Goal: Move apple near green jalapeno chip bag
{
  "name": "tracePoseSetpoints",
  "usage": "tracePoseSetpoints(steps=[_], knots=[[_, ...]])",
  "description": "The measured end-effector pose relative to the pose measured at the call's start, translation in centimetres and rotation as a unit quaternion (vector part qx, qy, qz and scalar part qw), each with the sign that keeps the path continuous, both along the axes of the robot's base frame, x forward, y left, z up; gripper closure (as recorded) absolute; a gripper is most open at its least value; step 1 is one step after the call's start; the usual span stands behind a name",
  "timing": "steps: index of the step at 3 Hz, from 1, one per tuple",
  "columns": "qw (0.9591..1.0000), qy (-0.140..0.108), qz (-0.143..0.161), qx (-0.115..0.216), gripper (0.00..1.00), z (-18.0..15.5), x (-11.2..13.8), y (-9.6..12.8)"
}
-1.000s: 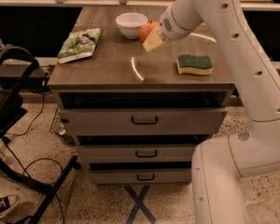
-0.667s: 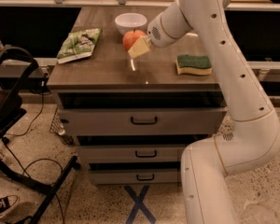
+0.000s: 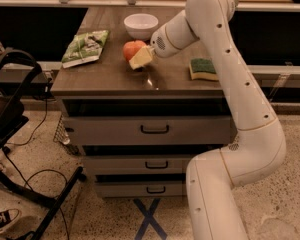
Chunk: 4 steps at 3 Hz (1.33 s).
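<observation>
Item: small round red-orange apple [image 3: 131, 48], pinched in the jaws of the white arm's gripper [image 3: 139, 59].
Detail: set down on the dark wooden table [image 3: 110, 78]. The flat, crinkled light-green jalapeno chip bag [image 3: 85, 47] lies left of the jaws, apart from them. A white bowl [image 3: 141, 25] sits just behind the jaws, and a green-and-yellow sponge [image 3: 203, 68] lies to their right.
</observation>
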<state>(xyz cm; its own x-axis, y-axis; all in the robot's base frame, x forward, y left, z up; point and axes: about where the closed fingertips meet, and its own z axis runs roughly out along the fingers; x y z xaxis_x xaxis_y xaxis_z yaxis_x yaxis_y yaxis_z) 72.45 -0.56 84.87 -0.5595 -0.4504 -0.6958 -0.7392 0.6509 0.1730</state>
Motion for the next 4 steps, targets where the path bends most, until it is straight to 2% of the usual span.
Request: tracePoseSetpoints(steps=[1, 2, 3, 4], knots=[[1.0, 0.0, 0.0, 0.002, 0.51, -0.23, 0.25, 0.4], [1.0, 0.0, 0.001, 0.003, 0.28, -0.38, 0.38, 0.64], [1.0, 0.0, 0.002, 0.006, 0.0, -0.73, 0.66, 1.16], [1.0, 0.0, 0.002, 0.006, 0.0, -0.73, 0.66, 1.16]])
